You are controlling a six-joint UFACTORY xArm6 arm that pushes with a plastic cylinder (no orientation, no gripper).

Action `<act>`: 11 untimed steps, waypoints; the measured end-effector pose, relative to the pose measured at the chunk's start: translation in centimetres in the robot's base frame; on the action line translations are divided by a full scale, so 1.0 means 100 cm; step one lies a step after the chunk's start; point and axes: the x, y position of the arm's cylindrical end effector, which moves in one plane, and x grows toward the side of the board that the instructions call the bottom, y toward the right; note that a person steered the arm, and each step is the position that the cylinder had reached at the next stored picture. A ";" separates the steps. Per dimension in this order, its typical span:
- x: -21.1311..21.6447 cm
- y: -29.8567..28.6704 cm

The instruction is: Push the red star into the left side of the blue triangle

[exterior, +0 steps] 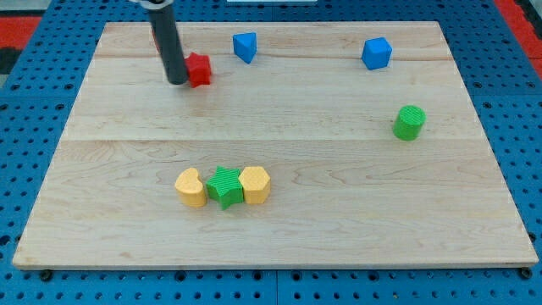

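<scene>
The red star [199, 69] lies near the view's top, left of centre, on the wooden board [339, 195]. The blue triangle [245, 47] sits up and to the right of it, a small gap apart. My tip [177, 81] rests on the board right against the red star's left side, touching or nearly touching it. The dark rod rises from the tip to the view's top edge.
A blue cube [377, 52] sits at the top right. A green cylinder [409, 122] stands on the right. A yellow heart block [191, 187], a green star [225, 185] and a yellow hexagon block [255, 184] form a row at lower centre.
</scene>
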 end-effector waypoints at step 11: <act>-0.069 0.019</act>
